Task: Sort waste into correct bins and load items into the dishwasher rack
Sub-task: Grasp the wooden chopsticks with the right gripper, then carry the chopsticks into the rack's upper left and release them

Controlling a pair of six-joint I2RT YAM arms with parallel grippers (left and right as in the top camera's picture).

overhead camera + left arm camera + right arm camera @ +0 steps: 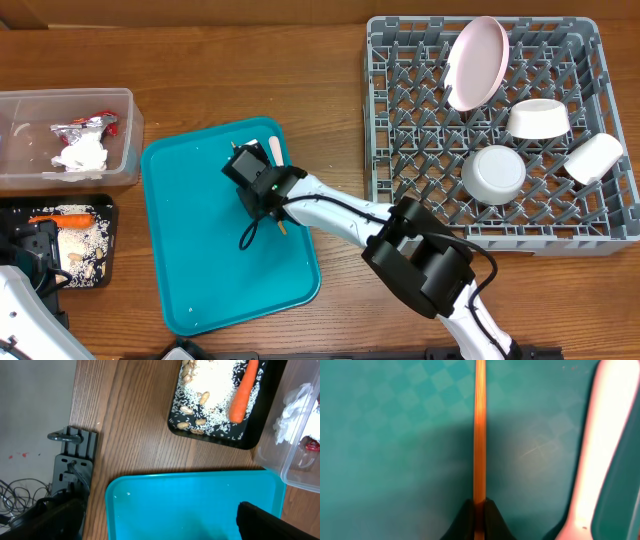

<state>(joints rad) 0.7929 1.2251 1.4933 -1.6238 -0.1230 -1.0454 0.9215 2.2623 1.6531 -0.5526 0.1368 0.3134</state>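
Note:
My right gripper (262, 190) is low over the teal tray (215, 270), shut on a thin wooden stick (480, 430) that runs straight out from between its jaws (480, 510). The white plastic fork (600, 445) lies beside the stick on the tray. The grey dishwasher rack (400, 120) holds the pinkish plate (475, 62), two white bowls (538, 118) (493, 173) and the cup (594, 158). My left gripper (160, 525) hangs open above the teal tray's edge (190, 500), holding nothing.
The clear tub (125, 120) at the far left holds a crumpled napkin (80, 155) and a foil wrapper (90, 124). Below it the black tray (100, 215) holds the carrot (62, 218), rice and nuts. A black clamp (75, 455) sits at the table edge.

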